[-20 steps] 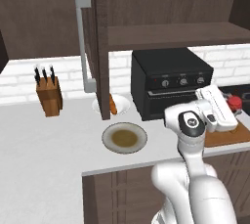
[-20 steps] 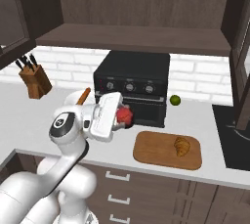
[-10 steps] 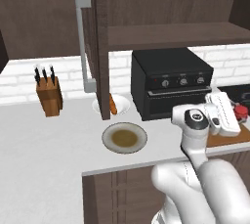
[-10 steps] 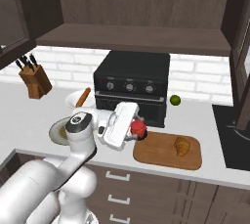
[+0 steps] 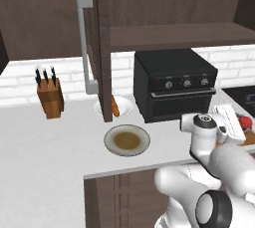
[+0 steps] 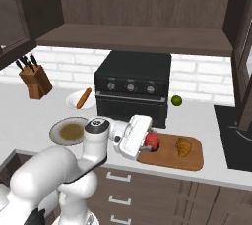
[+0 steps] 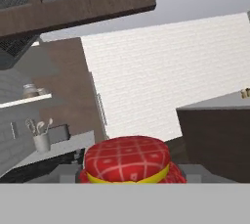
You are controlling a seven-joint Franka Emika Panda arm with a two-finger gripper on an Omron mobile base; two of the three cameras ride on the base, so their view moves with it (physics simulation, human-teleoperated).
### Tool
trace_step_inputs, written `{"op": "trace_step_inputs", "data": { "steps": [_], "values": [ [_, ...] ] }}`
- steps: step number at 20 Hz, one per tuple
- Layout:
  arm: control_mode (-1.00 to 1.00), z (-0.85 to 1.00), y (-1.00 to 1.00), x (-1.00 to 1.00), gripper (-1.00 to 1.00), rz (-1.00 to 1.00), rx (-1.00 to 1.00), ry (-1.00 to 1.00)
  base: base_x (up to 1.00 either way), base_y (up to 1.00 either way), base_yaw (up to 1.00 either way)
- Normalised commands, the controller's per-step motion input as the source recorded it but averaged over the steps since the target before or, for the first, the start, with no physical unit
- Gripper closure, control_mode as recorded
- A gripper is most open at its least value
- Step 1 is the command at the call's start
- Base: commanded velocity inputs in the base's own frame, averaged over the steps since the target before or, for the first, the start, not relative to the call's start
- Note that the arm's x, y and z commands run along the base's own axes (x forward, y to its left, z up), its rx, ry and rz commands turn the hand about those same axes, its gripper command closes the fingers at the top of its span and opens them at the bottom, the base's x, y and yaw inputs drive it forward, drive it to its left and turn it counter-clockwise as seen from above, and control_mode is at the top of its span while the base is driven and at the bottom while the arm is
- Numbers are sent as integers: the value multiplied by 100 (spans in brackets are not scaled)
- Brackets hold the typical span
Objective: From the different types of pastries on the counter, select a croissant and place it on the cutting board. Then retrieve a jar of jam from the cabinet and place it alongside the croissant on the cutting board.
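Gripper [image 6: 149, 144] clamps jar of jam [image 6: 153, 141] above cutting board [image 6: 193, 159] edge.

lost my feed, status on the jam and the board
Gripper shut on small red jam jar, at left edge of orange-brown wooden cutting board. Golden croissant already on board. Path unobstructed.

**Two base cameras flank the arm; hand camera looks out across the room**

The left base view looks forward and down from behind the arm's left side, over the worktop [image 5: 60, 137] toward the black oven [image 5: 175, 90] and knife block [image 5: 50, 95]. The right base view faces the same stretch from the other side, so both share the oven [image 6: 133, 89], the round plate [image 6: 69, 130] and the knife block [image 6: 34, 79]; the cutting board [image 6: 192, 155] lies fully in frame here. The hand view sits very close behind the jar of jam [image 7: 128, 162], its checked lid low in frame, facing a far white brick wall [image 7: 166, 76].
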Motion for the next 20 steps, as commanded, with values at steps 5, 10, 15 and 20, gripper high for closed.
{"op": "trace_step_inputs", "data": {
  "steps": [5,10,15,20],
  "values": [
    [-100,-61,-7,37,100,0,0,0,0,0,0],
    [-100,-31,0,30,100,0,0,0,0,0,0],
    [-100,-36,0,20,100,0,0,-1,0,0,0],
    [-100,-42,0,30,100,0,0,-3,0,0,0]
  ]
}}
